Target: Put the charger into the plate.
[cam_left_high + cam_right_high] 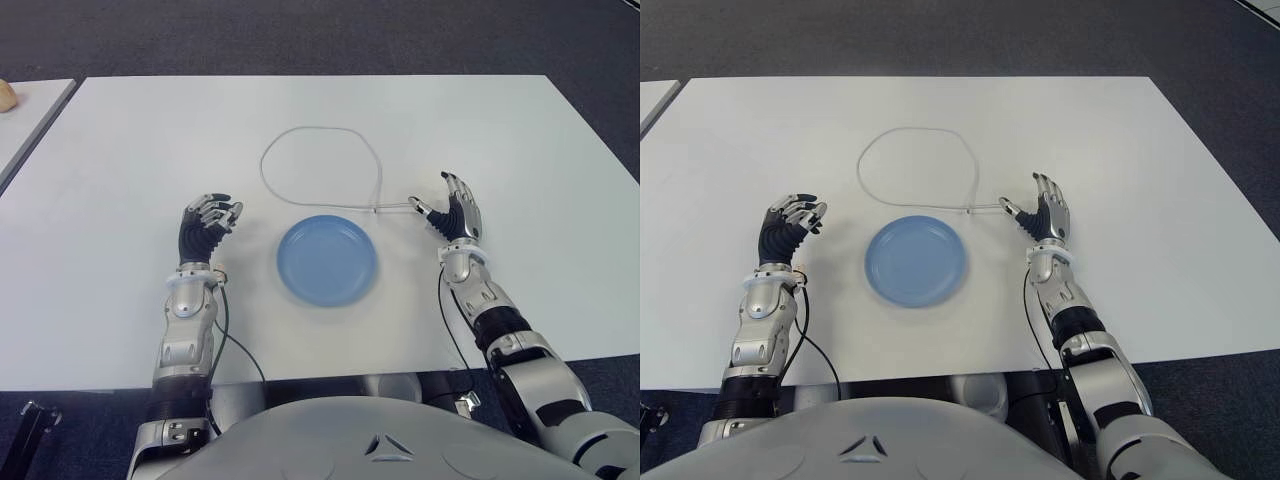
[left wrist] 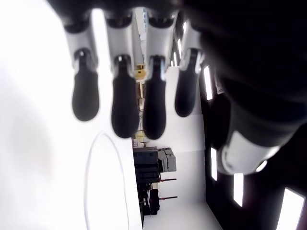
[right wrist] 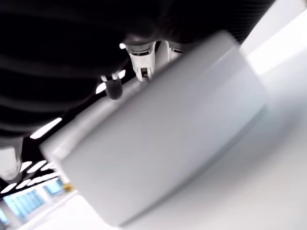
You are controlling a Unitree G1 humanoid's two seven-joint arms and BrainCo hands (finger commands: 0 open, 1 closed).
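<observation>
A round blue plate (image 1: 327, 260) lies on the white table (image 1: 120, 150) between my two hands. Behind it a thin white cable (image 1: 264, 170) forms a loop whose end runs right to my right hand (image 1: 452, 215). That hand stands just right of the plate, fingers stretched and thumb spread at the cable's end. The eye views hide the charger behind it. In the right wrist view the white charger block (image 3: 163, 139) sits on the table close against the palm, the fingers not closed around it. My left hand (image 1: 207, 222) shows left of the plate, fingers loosely bent, holding nothing.
A second white table (image 1: 25, 110) adjoins at the far left, with a tan object (image 1: 6, 95) at its edge. Dark carpet (image 1: 320, 40) lies beyond the table's far edge. Bare tabletop stretches behind the cable loop and to both sides.
</observation>
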